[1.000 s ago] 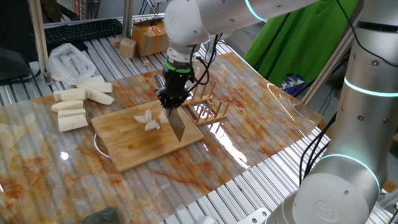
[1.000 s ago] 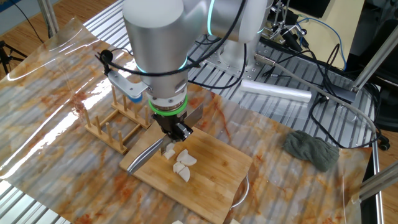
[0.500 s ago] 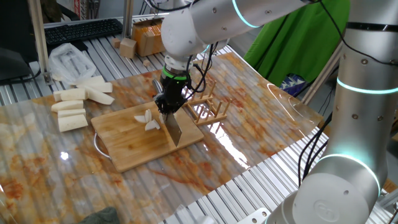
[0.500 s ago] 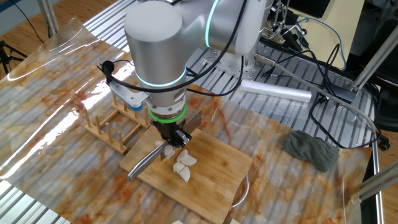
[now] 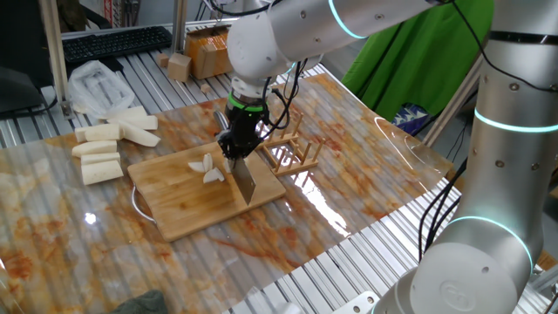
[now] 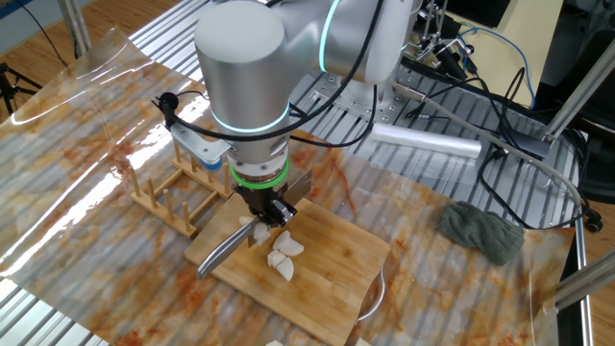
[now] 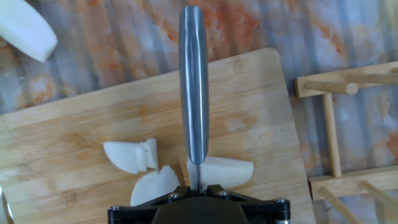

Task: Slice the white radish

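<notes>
A: The creamy-white radish chunk (image 7: 227,171) lies on the pale bamboo cutting board (image 7: 74,137), at about two o'clock from the board's middle in the hand view. The steel knife blade (image 7: 193,87) sits on its left end. Two cut pale slices (image 7: 140,168) lie at nine o'clock from it, just beside it.

B: And the pincer?

A: The black pincer (image 5: 235,146) is pressed together on the knife's blade near the handle, pointing straight down, with the handle running out toward twelve o'clock in the hand view.

B: What could go wrong?

A: I'd judge the chunk is the weak point. It's short and rounded, nothing pins it, and the blade bears near its end, not its middle. A downward push could roll it or squirt it toward three o'clock, leaving a wedge, not a slice.

B: Anything else?

A: The loose slices are near the blade. A sideways drag could sweep them about the board. The wooden dish rack (image 7: 348,143) stands at three o'clock, just off the board's edge, so a swing that way may clip its pegs. The board itself rests loose on the marbled plastic-covered surface (image 5: 366,174), so hard pressing could slide it.

B: And the longer white radish sticks (image 5: 105,148)?

A: Well apart, at nine o'clock in one fixed view. No risk there.
</notes>
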`<state>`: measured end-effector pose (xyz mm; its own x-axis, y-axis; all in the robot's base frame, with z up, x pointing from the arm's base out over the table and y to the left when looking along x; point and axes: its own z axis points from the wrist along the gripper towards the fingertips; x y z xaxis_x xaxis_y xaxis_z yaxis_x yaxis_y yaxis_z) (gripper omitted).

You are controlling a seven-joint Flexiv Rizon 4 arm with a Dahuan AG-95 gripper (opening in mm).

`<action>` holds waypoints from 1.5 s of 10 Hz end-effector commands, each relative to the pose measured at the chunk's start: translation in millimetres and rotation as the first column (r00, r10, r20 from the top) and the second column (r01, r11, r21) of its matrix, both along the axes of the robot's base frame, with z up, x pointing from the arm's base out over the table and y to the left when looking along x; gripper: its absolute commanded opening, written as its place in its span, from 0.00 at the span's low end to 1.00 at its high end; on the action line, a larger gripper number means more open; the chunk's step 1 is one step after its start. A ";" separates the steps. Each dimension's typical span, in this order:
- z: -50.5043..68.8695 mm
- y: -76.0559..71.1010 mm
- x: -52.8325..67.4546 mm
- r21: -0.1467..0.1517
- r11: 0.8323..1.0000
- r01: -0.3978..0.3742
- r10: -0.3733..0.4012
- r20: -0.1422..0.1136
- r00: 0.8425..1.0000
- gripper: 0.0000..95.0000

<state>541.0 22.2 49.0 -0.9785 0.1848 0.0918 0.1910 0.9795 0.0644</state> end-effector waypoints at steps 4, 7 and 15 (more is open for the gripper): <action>-12.1 2.9 1.5 0.001 1.000 0.005 -0.005 0.010 1.000 0.00; -17.8 3.9 1.7 -0.001 1.000 0.002 -0.002 0.006 1.000 0.00; 11.4 13.0 -1.7 -0.005 1.000 0.026 -0.026 -0.003 1.000 0.00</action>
